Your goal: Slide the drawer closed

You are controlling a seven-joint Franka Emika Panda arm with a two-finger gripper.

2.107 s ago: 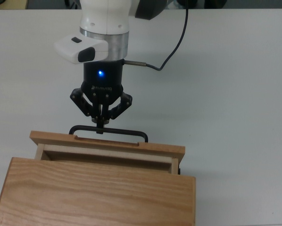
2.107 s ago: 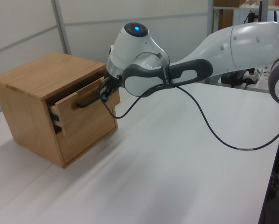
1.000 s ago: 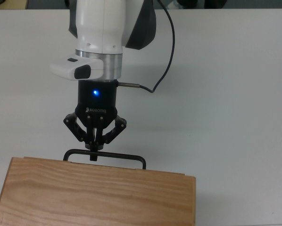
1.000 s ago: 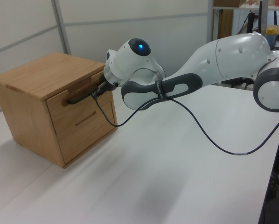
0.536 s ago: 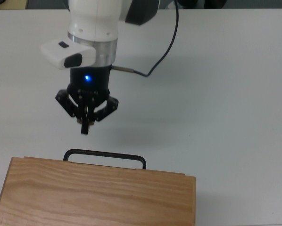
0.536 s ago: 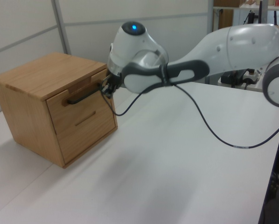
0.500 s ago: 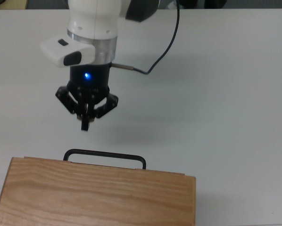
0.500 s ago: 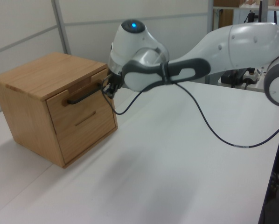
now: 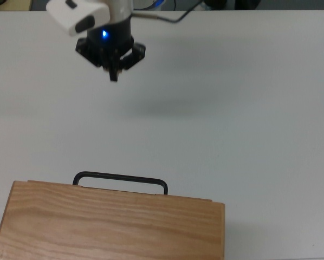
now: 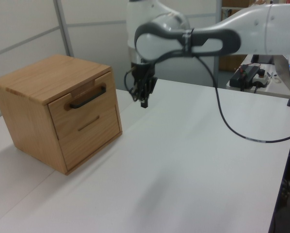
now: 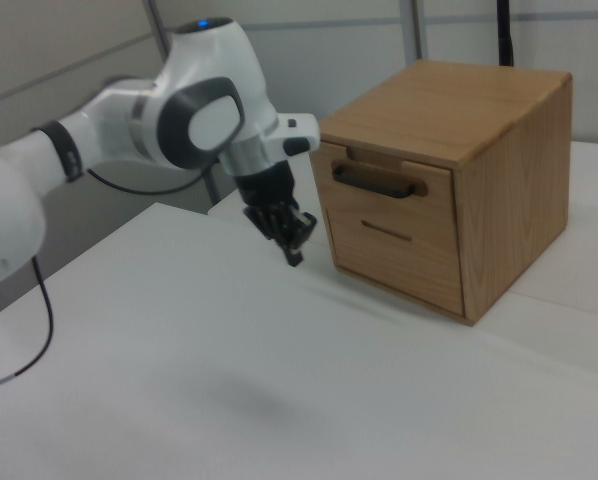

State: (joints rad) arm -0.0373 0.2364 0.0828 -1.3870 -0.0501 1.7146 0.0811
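Observation:
The drawer (image 10: pixel 82 108) sits pushed in, its front flush with the wooden cabinet (image 10: pixel 48 80). Its black bar handle (image 9: pixel 120 179) juts from the cabinet's front edge in the top view, and shows as a dark bar (image 11: pixel 377 181) in the right view. My gripper (image 9: pixel 114 75) hangs above the white table, well away from the handle, shut with nothing between its fingers. It appears in the left view (image 10: pixel 142 102) to the right of the cabinet, and in the right view (image 11: pixel 293 255) to the left of the drawer front.
A second, lower drawer front with a thin slot (image 10: pixel 88 124) sits under the top one. The white table (image 9: pixel 248 108) spreads around the cabinet. A black cable (image 10: pixel 222 116) trails from the arm. Shelving and equipment stand at the left view's far right.
The drawer went from pulled out to fully pushed in. The gripper then left the handle and rose away from the cabinet, staying shut.

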